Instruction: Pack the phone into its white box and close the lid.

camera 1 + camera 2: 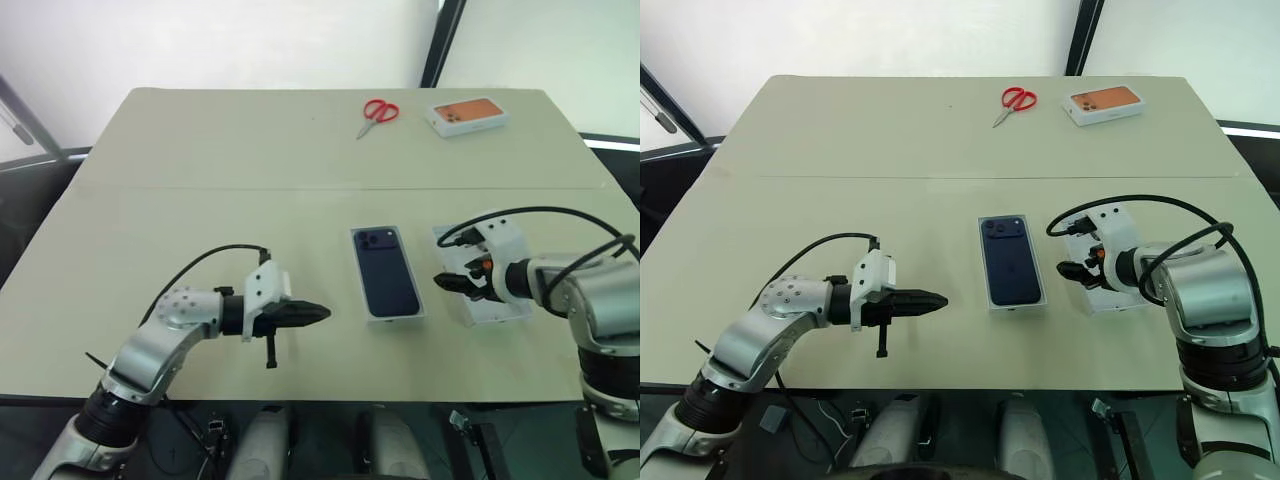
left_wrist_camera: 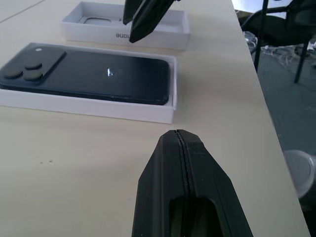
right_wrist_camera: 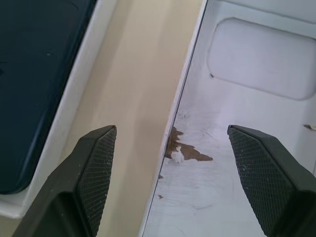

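- Lying in the white box [image 1: 420,316] near the table's [image 1: 200,150] front edge, the phone [image 1: 385,271] faces camera-side up.
- Just right of it sits the lid [image 1: 515,312], inside up (a small torn brown patch shows there).
- The right gripper [image 1: 452,283] hovers over the lid's left wall, fingers spread wide and empty.
- The left gripper [image 1: 318,312], pressed together, points toward the box from its left.
- Scissors [image 1: 378,113] and an orange-print box [image 1: 468,116] lie at the far edge.
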Action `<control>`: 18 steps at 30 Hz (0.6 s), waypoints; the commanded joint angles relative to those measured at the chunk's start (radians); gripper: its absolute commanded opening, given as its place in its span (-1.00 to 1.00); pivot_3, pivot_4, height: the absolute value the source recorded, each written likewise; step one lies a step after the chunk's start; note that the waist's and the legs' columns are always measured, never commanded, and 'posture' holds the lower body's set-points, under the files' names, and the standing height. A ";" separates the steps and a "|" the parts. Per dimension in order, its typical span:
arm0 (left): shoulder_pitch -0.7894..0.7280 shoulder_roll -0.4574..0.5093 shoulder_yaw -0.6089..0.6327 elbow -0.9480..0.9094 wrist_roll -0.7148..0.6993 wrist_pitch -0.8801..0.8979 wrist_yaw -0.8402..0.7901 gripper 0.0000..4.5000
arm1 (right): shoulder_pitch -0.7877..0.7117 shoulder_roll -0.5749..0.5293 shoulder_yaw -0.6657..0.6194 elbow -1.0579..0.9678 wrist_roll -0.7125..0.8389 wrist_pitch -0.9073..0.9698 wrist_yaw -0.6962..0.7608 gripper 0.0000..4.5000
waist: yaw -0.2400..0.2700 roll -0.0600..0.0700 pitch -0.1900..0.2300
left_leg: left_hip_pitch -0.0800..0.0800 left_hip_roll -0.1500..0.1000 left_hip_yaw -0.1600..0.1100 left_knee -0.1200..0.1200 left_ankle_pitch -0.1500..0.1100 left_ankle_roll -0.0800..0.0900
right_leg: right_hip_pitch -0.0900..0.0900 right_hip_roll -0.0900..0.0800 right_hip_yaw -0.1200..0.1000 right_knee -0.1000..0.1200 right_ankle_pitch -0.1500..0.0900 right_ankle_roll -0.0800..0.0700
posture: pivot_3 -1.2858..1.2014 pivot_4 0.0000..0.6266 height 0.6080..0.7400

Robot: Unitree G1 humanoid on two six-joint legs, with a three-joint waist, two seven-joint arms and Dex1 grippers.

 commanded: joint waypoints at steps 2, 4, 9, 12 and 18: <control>0.012 -0.001 0.019 -0.015 0.005 -0.047 -0.001 -1.00 | -0.006 0.005 -0.037 0.012 0.054 0.011 -0.029 -0.11 | -0.001 0.000 0.000 | 0.000 0.000 0.000 0.000 0.000 0.000 | 0.000 0.001 0.000 0.000 0.000 0.000 | 0.03 -0.52 0.35; 0.016 -0.005 0.020 -0.016 0.005 -0.051 0.005 -1.00 | -0.004 0.001 -0.040 0.018 0.070 0.011 -0.041 -0.60 | -0.001 0.000 0.000 | 0.000 0.000 0.000 0.000 0.000 0.000 | 0.000 0.002 0.000 0.000 0.000 0.000 | 0.03 -0.52 0.35; 0.021 -0.020 0.031 -0.011 -0.002 -0.051 0.025 -1.00 | -0.032 0.001 -0.066 0.041 0.130 0.011 -0.068 -0.98 | -0.002 0.000 0.000 | 0.000 0.000 0.000 0.000 0.000 0.000 | 0.000 0.003 0.000 0.000 0.000 0.000 | 0.03 -0.52 0.35; 0.023 -0.020 0.044 0.001 -0.004 -0.053 0.033 -1.00 | -0.076 0.005 -0.104 0.062 0.163 0.011 -0.093 -0.98 | -0.005 0.000 0.000 | 0.000 0.001 0.000 0.000 0.000 0.001 | 0.000 0.004 0.000 0.000 0.000 0.000 | 0.03 -0.52 0.35; 0.022 -0.030 0.115 0.058 -0.012 -0.057 0.069 -1.00 | -0.298 0.050 -0.254 0.222 0.537 0.011 -0.198 -0.98 | -0.023 0.002 0.001 | 0.000 0.002 0.000 0.000 0.000 0.001 | -0.001 0.005 0.000 0.002 0.000 0.000 | 0.03 -0.52 0.35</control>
